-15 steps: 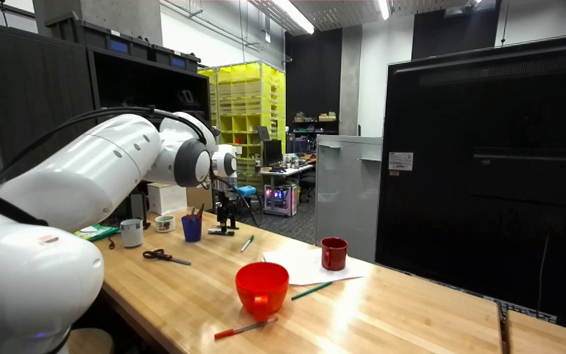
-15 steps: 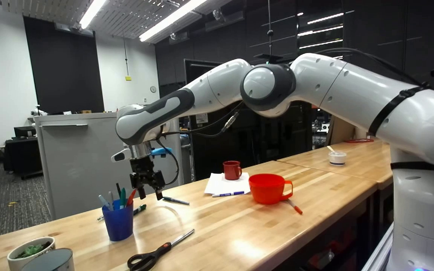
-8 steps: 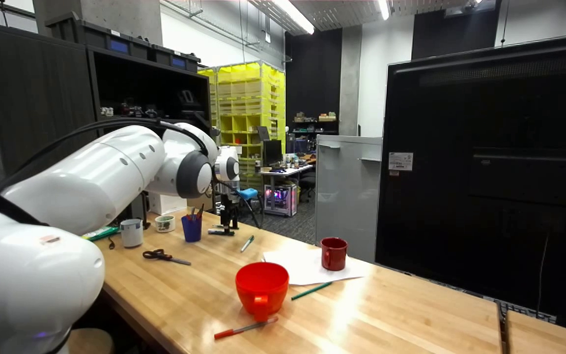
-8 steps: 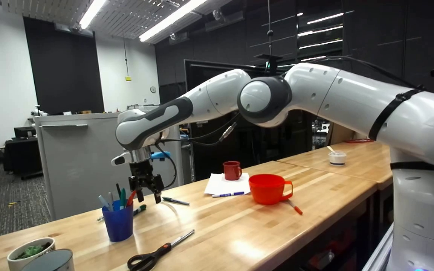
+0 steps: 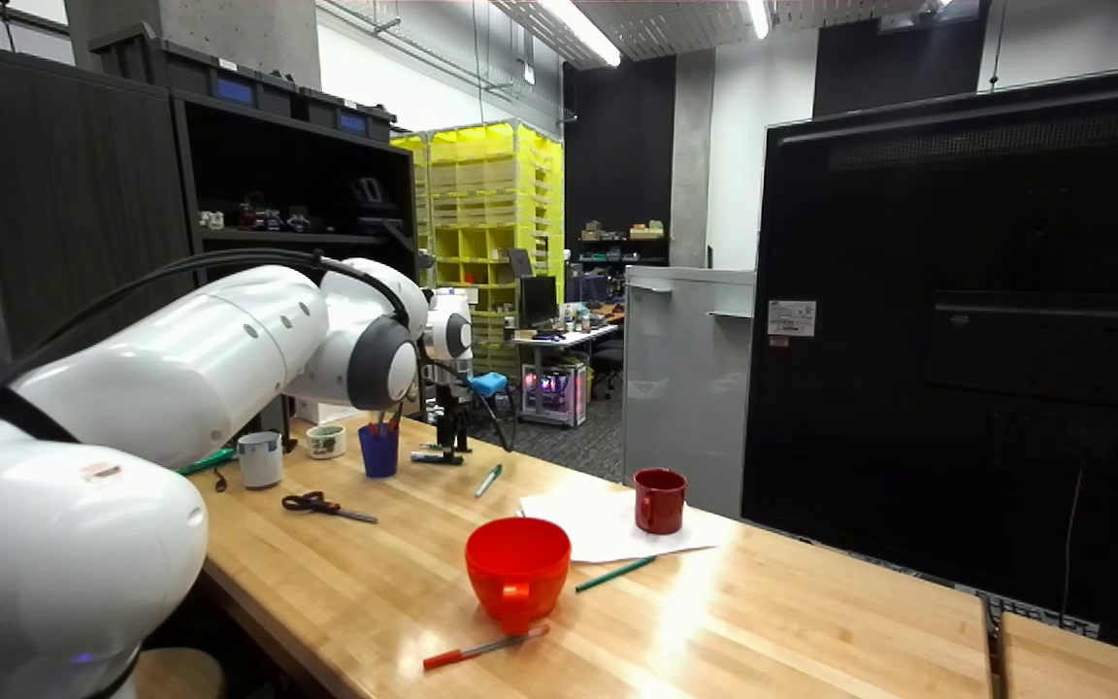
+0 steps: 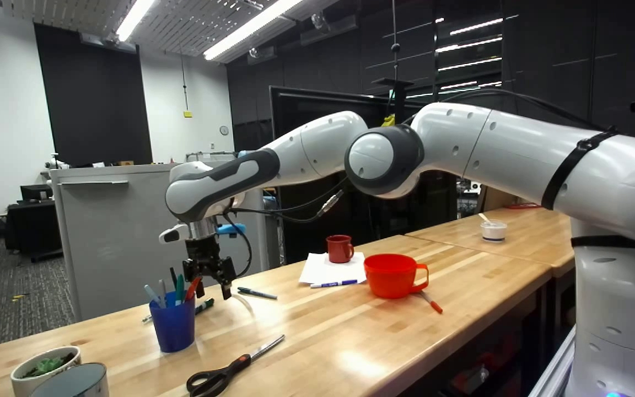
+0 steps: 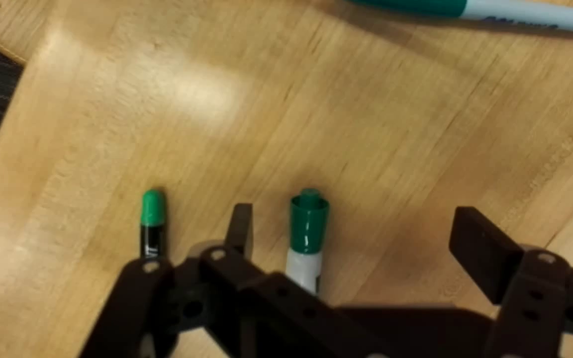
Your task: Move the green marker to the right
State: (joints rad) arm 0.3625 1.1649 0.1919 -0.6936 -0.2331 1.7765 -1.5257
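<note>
Wrist view, from left: a black pen (image 7: pixel 152 226), green at its tip, lies on the counter (image 7: pixel 391 124) just outside the grasp of the pincer (image 7: pixel 355 228), whose fingertips (image 7: pixel 239 229) stand spread, pinching nothing. Next comes the green marker (image 7: pixel 307 238), cap toward the top of the frame, between the two fingertips but nearer the one at frame left. We judge it the one the task means, though its neighbors show green too. We see its flared cap and the start of a white barrel; the rest is hidden behind the pincer. Farther right, a second marker (image 7: pixel 475 9) lies crosswise at the upper edge.

We expect the green marker to be light, stiff and hard to break, its glossy plastic round enough to roll and slick enough to slip. We would take hold across the barrel, below the cap, since a grip on the cap alone could pull it free. Centering first should help: closing as things stand would likely bring the frame-left fingertip in first and nudge the marker along.

In an exterior view, from left, we find the cup (image 6: pixel 173 331), the pincer hanging just beside it, then the mug (image 6: pixel 339 251) and the bowl (image 6: pixel 394 278), well apart; a carry to that view's right would head their way.
</note>
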